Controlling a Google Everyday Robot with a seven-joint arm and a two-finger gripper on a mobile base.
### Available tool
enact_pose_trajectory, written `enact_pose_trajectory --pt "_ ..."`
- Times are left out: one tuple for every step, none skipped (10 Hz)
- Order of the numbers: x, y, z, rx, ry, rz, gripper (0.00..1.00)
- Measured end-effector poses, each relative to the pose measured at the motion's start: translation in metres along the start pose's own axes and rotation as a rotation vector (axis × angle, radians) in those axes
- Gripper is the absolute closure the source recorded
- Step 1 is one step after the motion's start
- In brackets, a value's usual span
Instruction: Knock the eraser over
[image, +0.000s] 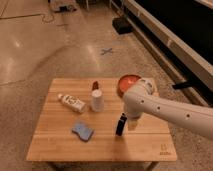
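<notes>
While one eraser (120, 125) stands, one end effector (132, 122) just beside, grip unclear, one cup (96, 100)

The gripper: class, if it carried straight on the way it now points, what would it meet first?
Probably the wooden table: the gripper points downward, close beside the upright eraser. Depth is unclear, so it might graze the eraser instead.
</notes>
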Motion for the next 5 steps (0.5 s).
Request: enact_pose_trajectory --pt "-0.0017 -0.0024 -0.0009 0.004 0.0 -0.003 0.35" --pt "-0.004 -0.0044 -0.0013 0.006 -0.001 -0.008 0.35" --pt "-0.0054 -0.0057 -0.0023 0.008 -0.002 -0.013 0.35" --pt "-0.0045 -0.0058 -0.0026 0.009 -0.002 -0.014 0.35" --pt "-0.0039 -0.006 -0.0031 0.01 -0.003 -0.015 0.35"
